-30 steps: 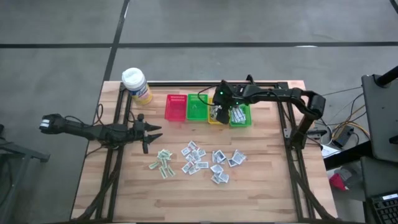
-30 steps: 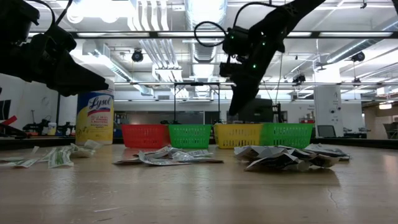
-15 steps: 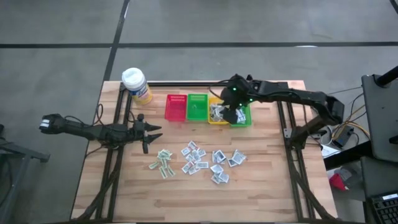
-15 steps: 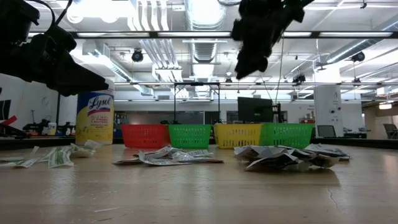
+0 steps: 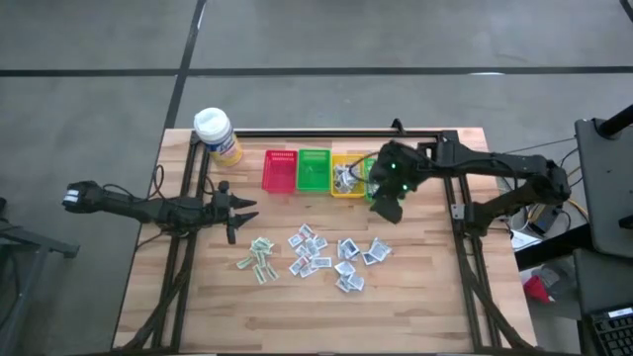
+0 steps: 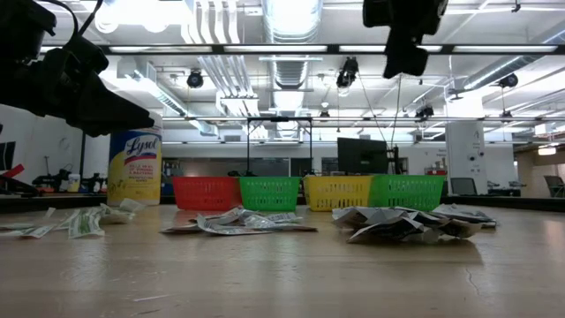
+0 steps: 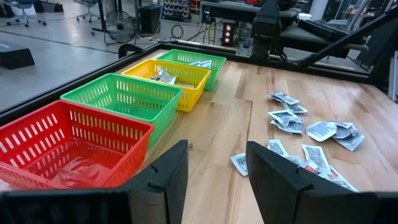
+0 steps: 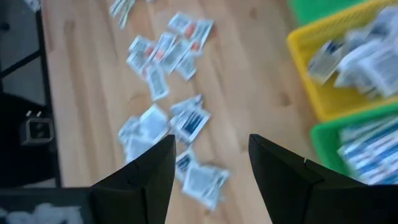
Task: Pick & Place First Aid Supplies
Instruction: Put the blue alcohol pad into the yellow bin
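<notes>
Flat crinkled paper packets (image 5: 321,253) scattered mid pale wood-plank surface (image 5: 415,297), latticed plastic baskets (image 5: 313,171) ranged along the far edge, right gripper (image 5: 385,210) and left gripper (image 5: 237,212) both parted, empty.

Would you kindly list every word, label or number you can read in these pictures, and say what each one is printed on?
"Lysol": on the yellow bottle, read in the low view.
Packets on the table: printed, but too small to read.
Packets in the yellow basket: print too small to read.
Nothing else is legible.

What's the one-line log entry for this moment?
right gripper: open, empty, above table beside far-right green basket | left gripper: open, idle, table's left | packets: loose pile on table, some in yellow basket
</notes>
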